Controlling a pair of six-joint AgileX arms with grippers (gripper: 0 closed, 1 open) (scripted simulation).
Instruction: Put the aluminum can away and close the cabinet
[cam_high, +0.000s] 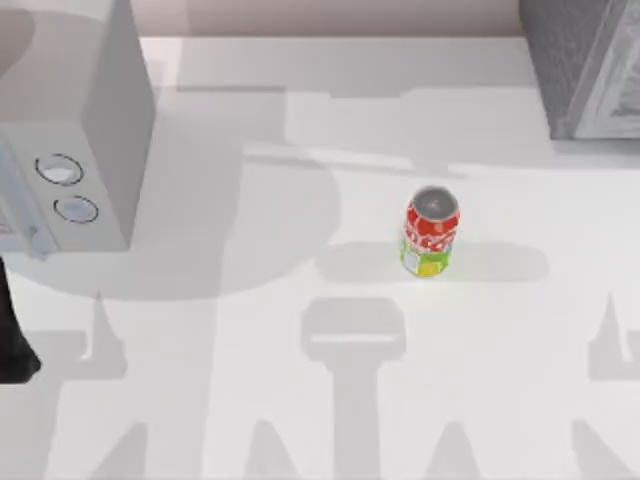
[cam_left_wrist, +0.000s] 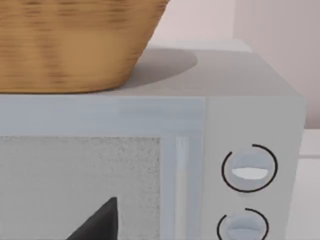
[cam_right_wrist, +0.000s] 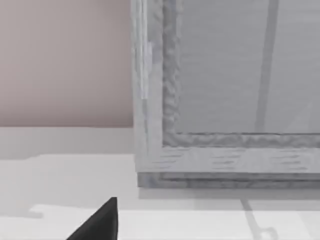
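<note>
A: Far-left edge of the surface: pale grey box with two round dials (cam_high: 75, 150), smooth-sided, woven basket (cam_left_wrist: 75, 45) on top in the left wrist view. A dark arm segment (cam_high: 12, 340) at the left edge; just a dark fingertip (cam_left_wrist: 100, 222) in the left wrist view. Cannot tell whether apart or together.

B: Further right?

A: Just right of centre, well clear of every edge: aluminum can (cam_high: 430, 232), upright, long axis vertical, red with white marks, yellow-green base band, round silver-grey top. Untouched, nothing clamped on it.

B: And the far-right corner?

A: Cabinet (cam_high: 585, 65), dark grey and speckled, rough-textured, pale light-framed door panel (cam_right_wrist: 235, 80) facing the right wrist camera. One dark right fingertip (cam_right_wrist: 100, 220) there; cannot tell its spread either.

B: Nearer arm?

A: Probably right, since can and cabinet both lie rightward. Likely a side grasp across the round body.
</note>
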